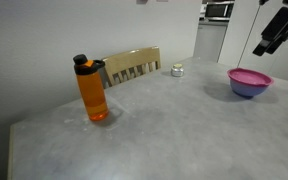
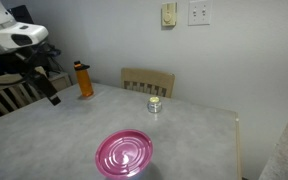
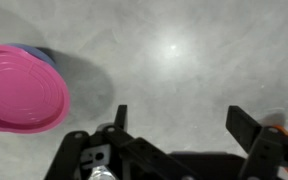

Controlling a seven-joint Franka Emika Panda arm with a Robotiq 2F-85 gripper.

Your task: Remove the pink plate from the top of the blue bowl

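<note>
The pink plate [image 1: 250, 76] lies on top of the blue bowl [image 1: 249, 91] on the grey table. It shows from above in an exterior view [image 2: 124, 153], where it hides the bowl. In the wrist view the plate [image 3: 22, 88] is at the left edge, with a sliver of the bowl [image 3: 40, 50] behind it. My gripper [image 3: 182, 120] is open and empty, well above the table and off to the side of the plate. It shows in both exterior views [image 1: 262, 45] [image 2: 50, 90].
An orange bottle [image 1: 92, 92] [image 2: 84, 80] stands near the table's far side. A tiny silver-white jar [image 1: 177, 70] [image 2: 155, 104] sits by a wooden chair back [image 1: 132, 65] [image 2: 147, 80]. A wall lies behind the table.
</note>
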